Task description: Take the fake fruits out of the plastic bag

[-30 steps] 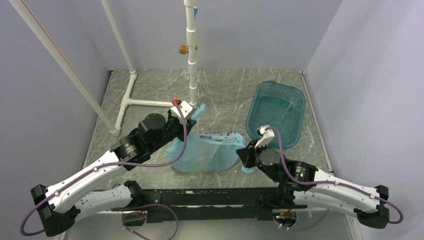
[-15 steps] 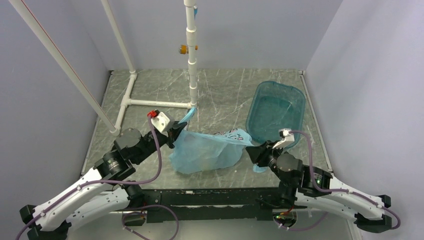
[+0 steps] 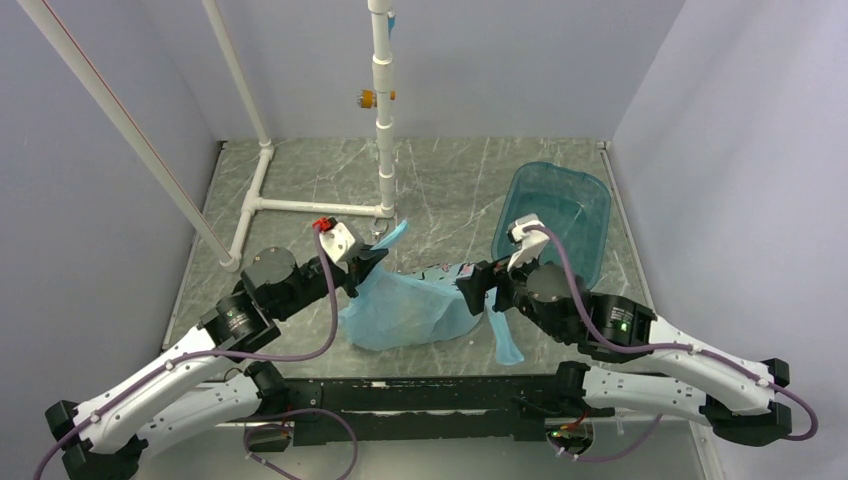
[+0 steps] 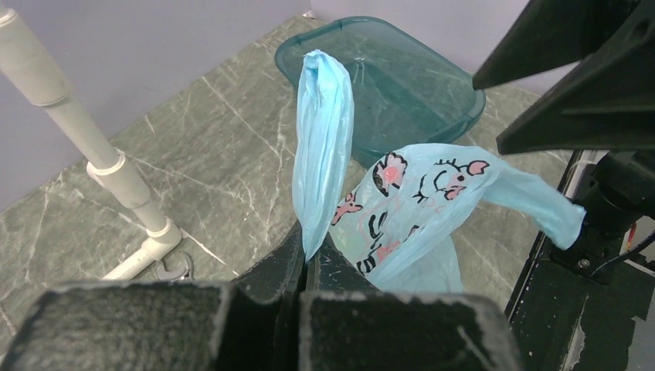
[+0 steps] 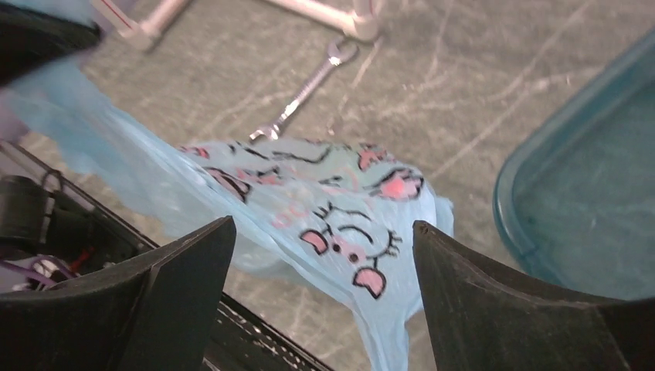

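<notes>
The plastic bag (image 3: 410,305) lies crumpled on the marble table, light blue with a pink and black cartoon print (image 5: 340,232). My left gripper (image 3: 368,258) is shut on the bag's left handle (image 4: 320,139), which stands up as a twisted strip from between the fingertips (image 4: 309,246). My right gripper (image 3: 476,290) hovers over the bag's right end, open wide, with the printed film (image 5: 309,201) below the gap and touching neither finger. The bag's right handle (image 3: 506,342) hangs loose toward the table's near edge. The fake fruits are hidden; none shows through the film.
A teal plastic tub (image 3: 556,215) stands at the back right, close to my right arm. A white pipe frame (image 3: 300,207) with an upright post (image 3: 385,150) stands at the back left. A small wrench (image 5: 305,97) lies on the table behind the bag.
My right gripper has opened and let go of the bag's right handle, which now droops; it rose over the bag. The left gripper stays shut on the left handle.
</notes>
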### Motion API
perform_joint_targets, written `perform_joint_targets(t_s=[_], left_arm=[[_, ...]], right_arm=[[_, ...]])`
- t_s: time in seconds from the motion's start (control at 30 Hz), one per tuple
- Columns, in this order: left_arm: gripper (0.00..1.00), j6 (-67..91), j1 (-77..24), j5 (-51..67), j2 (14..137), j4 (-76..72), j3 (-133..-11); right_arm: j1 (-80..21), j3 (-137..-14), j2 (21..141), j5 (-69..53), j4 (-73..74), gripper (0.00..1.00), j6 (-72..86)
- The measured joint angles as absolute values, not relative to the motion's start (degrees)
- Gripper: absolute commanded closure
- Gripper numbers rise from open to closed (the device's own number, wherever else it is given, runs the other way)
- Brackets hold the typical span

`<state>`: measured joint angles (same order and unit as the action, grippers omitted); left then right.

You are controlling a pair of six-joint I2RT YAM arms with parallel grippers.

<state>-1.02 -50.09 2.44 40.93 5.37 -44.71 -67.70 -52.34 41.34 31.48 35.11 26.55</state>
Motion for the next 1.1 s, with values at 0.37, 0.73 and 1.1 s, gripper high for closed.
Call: perform_joint_targets(t_s=[0.37,0.73,1.1], left_arm=[[1.0,-1.1,-50.06,2.15,39.48,5.41,-44.71],[1.0,-1.08,-50.06,1.04,39.62,5.43,-44.71],[1.0,-1.08,-50.06,0.58,40.12,5.56,-44.71]], right_arm=[[-56.82,-55.29,50.06,17.23,25.39,0.26,20.97],[-47.64,-53.69,65.91,-10.02,19.44,0.14,19.99],[-47.55,-49.76,70.24,-20.86,11.35,0.44,21.41]])
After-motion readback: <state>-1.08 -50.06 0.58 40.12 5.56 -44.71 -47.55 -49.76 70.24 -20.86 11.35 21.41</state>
